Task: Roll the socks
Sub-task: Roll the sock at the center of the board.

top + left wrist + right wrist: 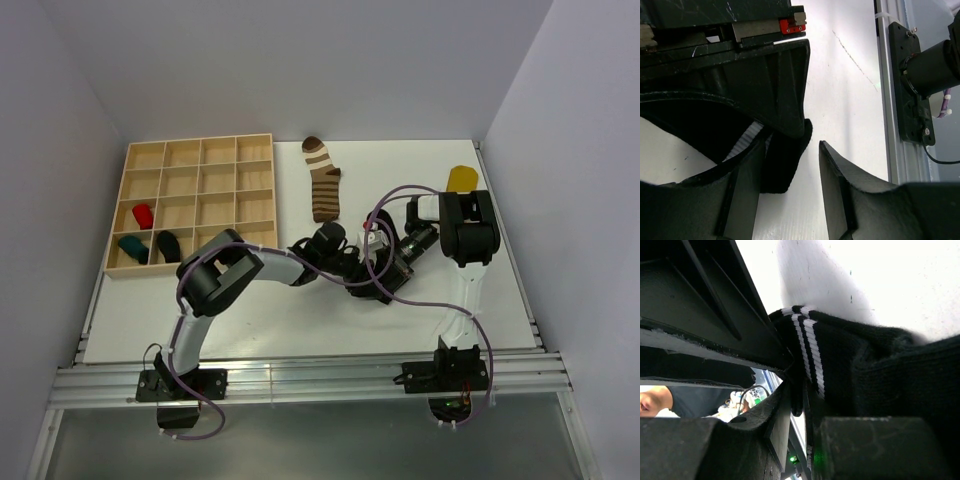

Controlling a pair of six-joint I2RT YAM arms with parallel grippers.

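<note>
My right gripper is shut on the black sock with white cuff stripes, pinching it at the striped cuff low over the table. My left gripper stands open right beside it. A black end of that sock hangs against its left finger, with bare table between the fingers. From above, the two grippers meet at the table's middle and hide part of the sock. A brown-and-cream striped sock lies flat at the back centre. A yellow sock lies at the back right, behind the right arm.
A wooden compartment tray stands at the back left, holding a red roll, a teal roll and a black roll. The table's metal rail runs along the near edge, with the right arm's base on it.
</note>
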